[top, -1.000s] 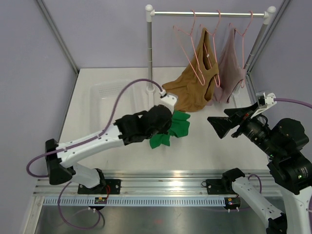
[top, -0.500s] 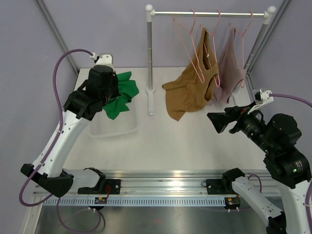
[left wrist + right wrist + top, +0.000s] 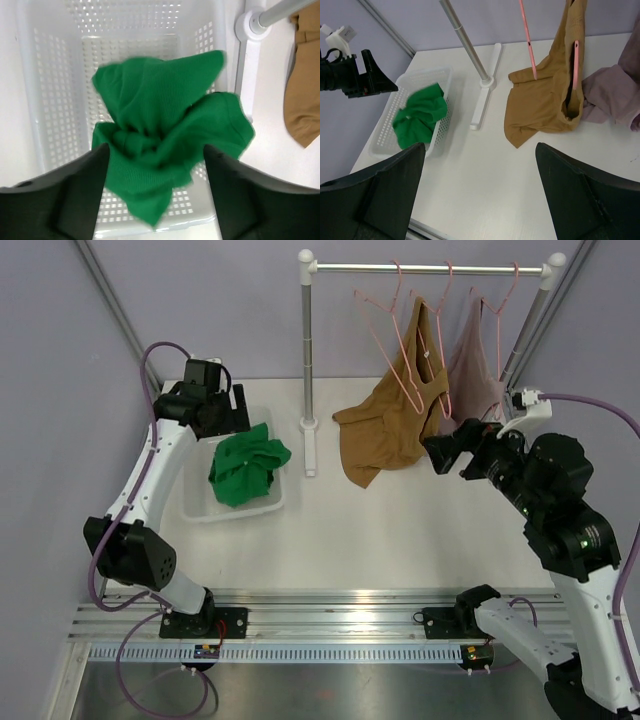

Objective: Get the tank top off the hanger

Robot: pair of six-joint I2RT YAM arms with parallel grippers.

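The left gripper [image 3: 155,150] hangs over the white basket [image 3: 198,498] at the left of the tabletop [image 3: 380,540], jaws spread wide with nothing between them. A green garment [image 3: 245,468] lies crumpled in the basket, one fold over its right rim. Next comes the post [image 3: 307,360] of the clothes rail, then a bare pink hanger [image 3: 385,330].

The brown tank top [image 3: 385,435] hangs from a second pink hanger [image 3: 576,62], sagging low, its hem apparently touching the tabletop. It is probably the one to take next. It looks thin, light and limp, so it should bunch up wherever it is pinched and will not slide off as one piece. The strap looped over the hanger arm is likely the best place to hold, lifting it up and over the arm's end. Pulling on the loose hem would probably only swing the hanger.

Just right of it, touching, hangs a mauve tank top [image 3: 470,365] on a third hanger. The right gripper [image 3: 480,147] is in the air close in front of these two garments, wide open and empty.

The tabletop is smooth and white, and cloth ought to slide on it easily. Room is tight on the right, where the rail's far post, the mauve top and the enclosure wall crowd together
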